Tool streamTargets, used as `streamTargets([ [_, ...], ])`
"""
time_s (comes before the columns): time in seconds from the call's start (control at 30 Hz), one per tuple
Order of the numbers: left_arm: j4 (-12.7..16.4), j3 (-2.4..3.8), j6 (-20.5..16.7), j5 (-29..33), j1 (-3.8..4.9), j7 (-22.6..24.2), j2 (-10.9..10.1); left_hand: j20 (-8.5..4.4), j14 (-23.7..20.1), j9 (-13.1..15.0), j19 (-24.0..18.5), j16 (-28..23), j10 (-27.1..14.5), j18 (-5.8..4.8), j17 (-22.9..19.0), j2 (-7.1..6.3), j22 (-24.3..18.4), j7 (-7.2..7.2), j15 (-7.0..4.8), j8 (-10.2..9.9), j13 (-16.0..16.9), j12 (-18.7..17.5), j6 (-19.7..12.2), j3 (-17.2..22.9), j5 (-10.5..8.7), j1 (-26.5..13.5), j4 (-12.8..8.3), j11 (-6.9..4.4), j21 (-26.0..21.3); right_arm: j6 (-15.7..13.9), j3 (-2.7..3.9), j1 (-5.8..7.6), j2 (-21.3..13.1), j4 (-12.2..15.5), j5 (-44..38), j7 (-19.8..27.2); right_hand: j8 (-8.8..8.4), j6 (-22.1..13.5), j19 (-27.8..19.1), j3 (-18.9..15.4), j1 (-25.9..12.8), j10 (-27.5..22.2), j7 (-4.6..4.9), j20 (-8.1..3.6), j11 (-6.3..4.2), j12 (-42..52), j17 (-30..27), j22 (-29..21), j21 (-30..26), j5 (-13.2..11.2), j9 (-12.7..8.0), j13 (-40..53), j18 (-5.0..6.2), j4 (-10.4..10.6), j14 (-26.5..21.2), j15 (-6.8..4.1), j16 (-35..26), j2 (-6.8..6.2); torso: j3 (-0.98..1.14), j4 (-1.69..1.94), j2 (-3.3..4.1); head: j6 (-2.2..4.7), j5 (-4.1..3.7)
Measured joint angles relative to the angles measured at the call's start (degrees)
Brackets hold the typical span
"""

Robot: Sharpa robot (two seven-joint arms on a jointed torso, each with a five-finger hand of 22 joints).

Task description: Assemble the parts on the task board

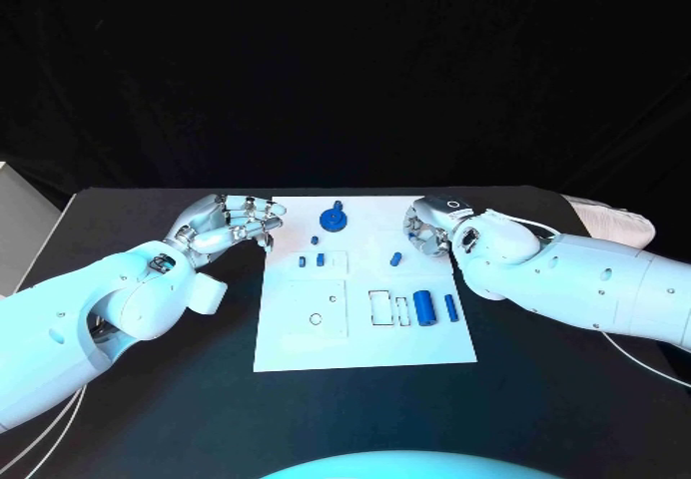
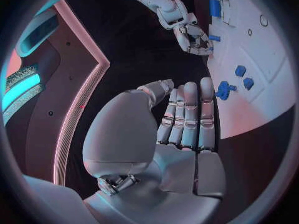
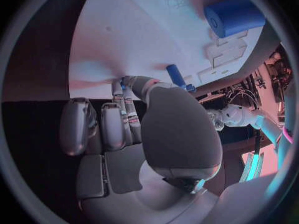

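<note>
The task board lies mid-table, parts on it, between the left hand and right hand.

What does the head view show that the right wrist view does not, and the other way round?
Head view adds: the blue gear-like part near the far edge of the task board, two small blue blocks, and the back of the right hand.
Right wrist view adds: the right hand's palm side, with its fingertips reaching the board close to the small blue peg.
Both share: the task board, the large blue cylinder, the small blue peg and the left hand.
</note>
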Motion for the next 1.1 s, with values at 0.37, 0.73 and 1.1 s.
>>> streamTargets([
  [0.37,-0.5,0.00,0.0,0.0,-0.02,0.0,0.0,0.00,0.0,0.0,0.0,0.0,0.0,0.00,0.0,0.00,0.0,0.00,0.00,0.0,0.0,0.0,0.0,0.0,0.00,0.0,0.0,0.00,0.0,-4.3,-0.24,-0.50,-1.1,1.4,0.2,-0.4,0.00,0.1,0.2,0.5,-0.2,0.5,-0.08,-0.20,0.01,-0.3,-0.6,0.0,0.6,1.2,0.4,-0.3,0.00,-0.5,-0.1,-0.30,-0.5,0.14,0.01,0.00,0.01,0.26,0.04],
  [0.73,-1.3,0.00,0.0,0.0,-0.05,0.0,0.0,-0.21,0.0,0.0,0.2,0.0,0.0,0.00,-0.1,0.00,-0.1,0.00,0.00,0.0,-0.1,0.0,0.0,0.0,0.00,0.0,0.0,0.00,0.0,-7.2,0.23,-0.09,-3.1,4.4,0.7,-0.4,-0.02,0.1,0.2,0.5,-0.2,0.5,-0.09,-0.20,0.02,-0.3,-0.6,0.0,0.6,1.5,0.4,-0.4,0.01,-0.5,-0.1,-0.30,-0.5,0.14,0.04,-0.07,-0.01,0.46,-0.26],
  [1.1,-2.2,-0.01,-0.1,0.0,-0.15,0.0,0.3,-0.21,0.0,0.0,0.2,-0.2,0.0,0.00,-0.1,0.00,-0.1,0.00,0.00,0.0,-0.1,0.0,0.0,0.0,0.00,0.0,0.0,0.00,-0.2,-8.5,0.66,0.84,-7.0,12.1,1.4,-0.3,-0.06,0.1,0.2,0.6,-0.4,0.8,-0.09,-0.20,-0.19,-0.3,-0.6,0.0,0.8,1.5,0.5,-0.4,0.00,-0.6,-0.1,-0.29,-0.5,-0.10,0.05,-0.07,-0.12,0.68,-0.37],
])
